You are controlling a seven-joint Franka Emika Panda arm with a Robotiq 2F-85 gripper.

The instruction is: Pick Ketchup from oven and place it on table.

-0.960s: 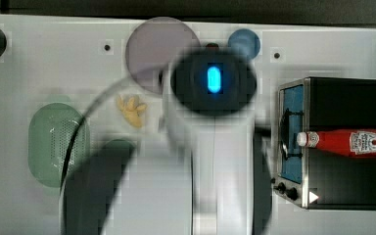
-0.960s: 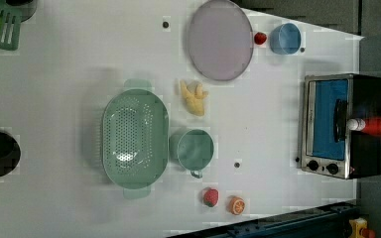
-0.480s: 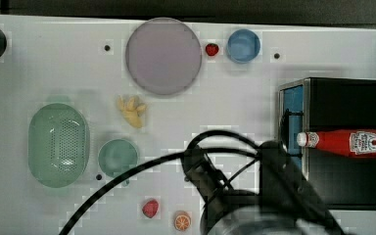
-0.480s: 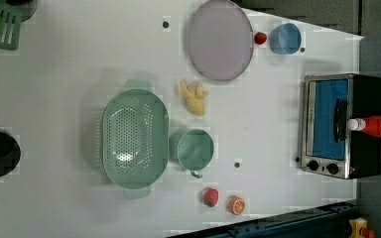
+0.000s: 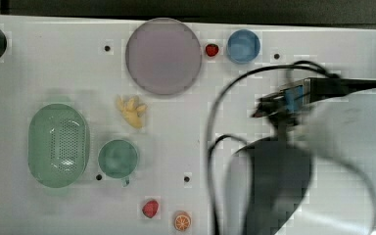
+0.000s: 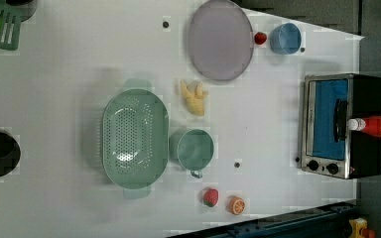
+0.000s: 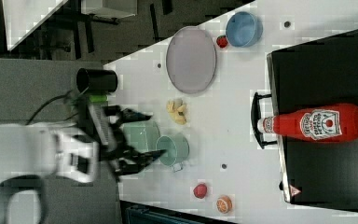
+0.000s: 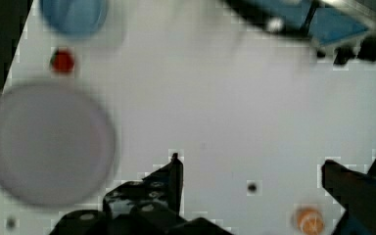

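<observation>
The Ketchup [image 7: 321,123], a red bottle with a white cap, lies on its side on top of the black oven [image 7: 326,60], its cap pointing towards the door handle. It also lies there in the left view as the Ketchup [image 6: 377,125] on the oven [image 6: 327,126]. My gripper [image 7: 156,134] hangs open and empty above the white table [image 7: 242,93], high up near the oven. In the wrist view the gripper [image 8: 250,164] has its black fingers [image 8: 169,178] spread wide over bare table [image 8: 225,98]. My arm [image 5: 333,161] covers the top view's right side.
A purple plate [image 6: 220,39], a blue bowl [image 6: 285,38] and a strawberry [image 6: 260,37] sit at the back. A green colander [image 6: 135,138], a green cup [image 6: 195,148], bananas [image 6: 193,97], another strawberry [image 6: 210,197] and an orange slice [image 6: 236,205] lie mid-table. A black cable [image 5: 215,147] trails from the arm.
In the top view the arm has swept from the middle of the table to the right and now covers the oven and the Ketchup. In the left view nothing has moved.
</observation>
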